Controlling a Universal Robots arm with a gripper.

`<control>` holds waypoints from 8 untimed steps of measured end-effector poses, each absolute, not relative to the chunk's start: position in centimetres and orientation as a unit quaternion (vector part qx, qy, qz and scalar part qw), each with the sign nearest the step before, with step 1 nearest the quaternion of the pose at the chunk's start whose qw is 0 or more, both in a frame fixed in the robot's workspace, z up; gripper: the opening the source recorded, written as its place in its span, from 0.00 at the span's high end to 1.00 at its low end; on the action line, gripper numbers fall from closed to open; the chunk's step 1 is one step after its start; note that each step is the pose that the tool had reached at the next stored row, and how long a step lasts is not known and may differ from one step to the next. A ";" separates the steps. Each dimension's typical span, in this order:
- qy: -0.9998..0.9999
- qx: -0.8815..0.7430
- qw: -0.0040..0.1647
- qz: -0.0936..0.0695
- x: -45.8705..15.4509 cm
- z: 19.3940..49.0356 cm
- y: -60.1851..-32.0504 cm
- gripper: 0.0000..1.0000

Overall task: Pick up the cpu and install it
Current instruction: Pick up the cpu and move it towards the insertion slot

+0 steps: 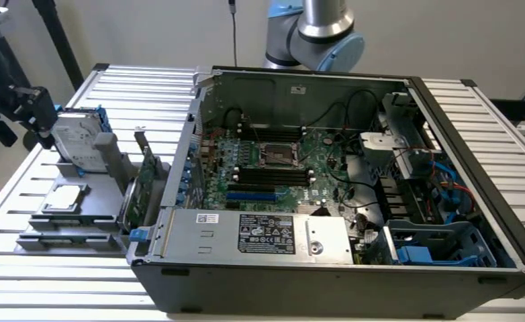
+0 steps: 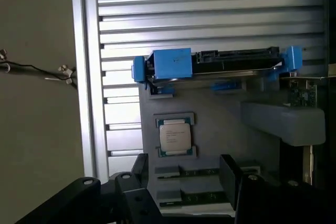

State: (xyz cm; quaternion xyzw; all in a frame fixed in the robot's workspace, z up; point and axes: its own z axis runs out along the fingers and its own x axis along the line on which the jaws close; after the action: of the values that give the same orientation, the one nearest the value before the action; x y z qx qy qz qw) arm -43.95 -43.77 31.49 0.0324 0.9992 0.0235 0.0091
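While the black gripper (image 2: 184, 182) hangs spread near the flat silver-grey square cpu (image 2: 175, 136), at the exterior view's left, the pickup likely needs a centred descent.

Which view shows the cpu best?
Wrist view: the cpu faces the camera lid-up, markings visible, seated in the grey holder. The exterior view shows the cpu from farther off, at an angle, at the exterior view's left.

The cpu (image 2: 175, 136) shows dull silver metal, its holder (image 2: 220, 129) matt grey plastic, the table (image 2: 210, 19) ribbed metal.
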 end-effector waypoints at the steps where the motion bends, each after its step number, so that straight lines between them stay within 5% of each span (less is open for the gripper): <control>1: 0.999 0.032 0.009 0.024 -43.9 31.3 -43.8 0.35; 8: 0.999 0.025 0.009 0.024 -43.8 30.0 -43.8 0.35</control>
State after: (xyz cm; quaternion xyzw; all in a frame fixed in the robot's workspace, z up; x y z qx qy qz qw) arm -43.84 -43.84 30.05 0.0249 0.9994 0.0236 0.0089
